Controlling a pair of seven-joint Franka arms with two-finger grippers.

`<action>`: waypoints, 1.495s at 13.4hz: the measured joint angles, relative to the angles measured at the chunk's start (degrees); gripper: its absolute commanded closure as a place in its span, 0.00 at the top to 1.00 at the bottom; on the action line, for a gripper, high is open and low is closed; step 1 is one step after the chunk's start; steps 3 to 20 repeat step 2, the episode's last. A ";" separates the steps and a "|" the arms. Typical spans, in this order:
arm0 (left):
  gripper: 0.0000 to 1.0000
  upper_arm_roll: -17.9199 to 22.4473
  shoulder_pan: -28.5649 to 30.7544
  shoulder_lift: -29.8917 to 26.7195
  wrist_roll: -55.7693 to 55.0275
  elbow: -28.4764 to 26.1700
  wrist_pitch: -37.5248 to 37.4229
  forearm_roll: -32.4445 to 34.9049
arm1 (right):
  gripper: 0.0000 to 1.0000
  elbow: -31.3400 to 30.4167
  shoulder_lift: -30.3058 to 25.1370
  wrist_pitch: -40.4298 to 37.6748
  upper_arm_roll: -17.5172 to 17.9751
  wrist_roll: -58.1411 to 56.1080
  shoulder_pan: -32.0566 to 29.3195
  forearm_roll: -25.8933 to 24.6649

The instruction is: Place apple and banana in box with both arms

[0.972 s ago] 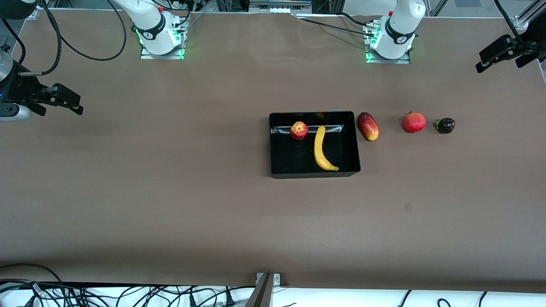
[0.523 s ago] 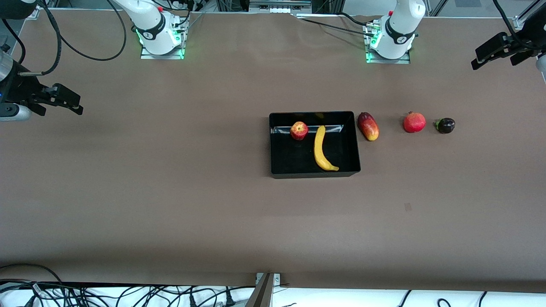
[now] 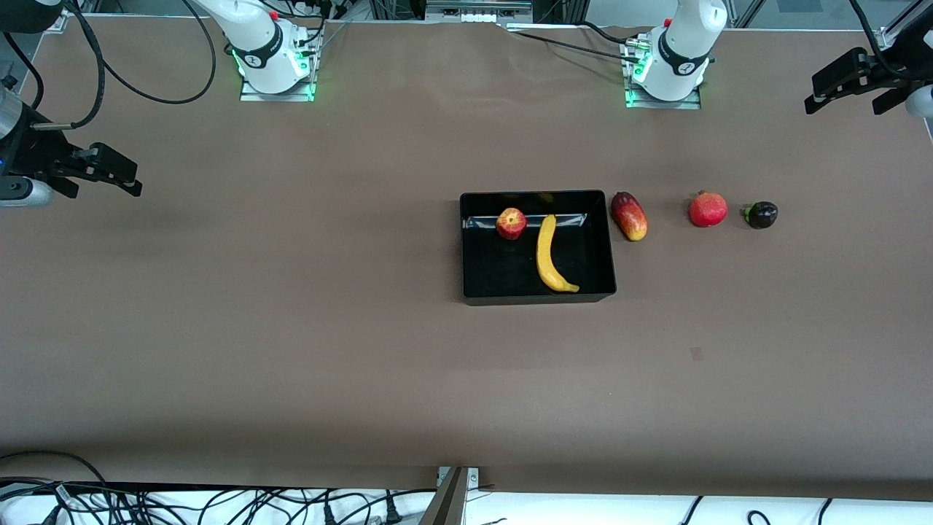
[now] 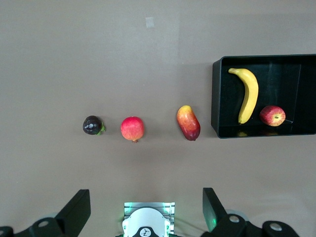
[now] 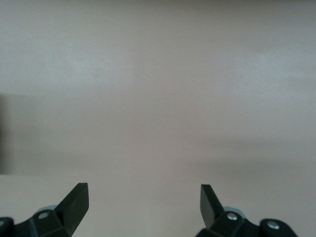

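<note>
Left end effector (image 3: 849,86) at the same height as before, open; right end effector (image 3: 109,175) unmoved, open, empty.

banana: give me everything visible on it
The banana is long, curved and plain yellow with a darker tip and a smooth skin. It lies flat on the floor of the black box, running from near the wall toward the robots to the wall nearest the front camera, where its bent end seems to touch. The apple sits close beside it; contact unclear. No gripper touches it.
</note>
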 measured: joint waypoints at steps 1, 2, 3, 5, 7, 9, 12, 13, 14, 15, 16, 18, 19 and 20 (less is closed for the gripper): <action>1.00 0.02 0.00 0.03 0.00 0.43 0.00 0.00 | 1.00 0.00 0.00 0.00 0.00 0.00 0.00 0.00; 1.00 0.04 0.00 0.04 0.00 0.84 0.00 0.00 | 1.00 0.00 0.00 0.00 0.00 0.00 0.00 0.00; 1.00 0.04 0.00 0.04 0.00 0.84 0.00 0.00 | 1.00 0.00 0.00 0.00 0.00 0.00 0.00 0.00; 1.00 0.04 0.00 0.04 0.00 0.84 0.00 0.00 | 1.00 0.00 0.00 0.00 0.00 0.00 0.00 0.00; 1.00 0.04 0.00 0.04 0.00 0.84 0.00 0.00 | 1.00 0.00 0.00 0.00 0.00 0.00 0.00 0.00; 1.00 0.04 0.00 0.04 0.00 0.84 0.00 0.00 | 1.00 0.00 0.00 0.00 0.00 0.00 0.00 0.00; 1.00 0.04 0.00 0.04 0.00 0.84 0.00 0.00 | 1.00 0.00 0.00 0.00 0.00 0.00 0.00 0.00; 1.00 0.04 0.00 0.04 0.00 0.84 0.00 0.00 | 1.00 0.00 0.00 0.00 0.00 0.00 0.00 0.00; 1.00 0.04 0.00 0.04 0.00 0.84 0.00 0.00 | 1.00 0.00 0.00 0.00 0.00 0.00 0.00 0.00; 1.00 0.04 0.00 0.04 0.00 0.84 0.00 0.00 | 1.00 0.00 0.00 0.00 0.00 0.00 0.00 0.00; 1.00 0.04 0.00 0.04 0.00 0.84 0.00 0.00 | 1.00 0.00 0.00 0.00 0.00 0.00 0.00 0.00; 1.00 0.04 0.00 0.04 0.00 0.84 0.00 0.00 | 1.00 0.00 0.00 0.00 0.00 0.00 0.00 0.00; 1.00 0.04 0.00 0.04 0.00 0.84 0.00 0.00 | 1.00 0.00 0.00 0.00 0.00 0.00 0.00 0.00; 1.00 0.04 0.00 0.04 0.00 0.84 0.00 0.00 | 1.00 0.00 0.00 0.00 0.00 0.00 0.00 0.00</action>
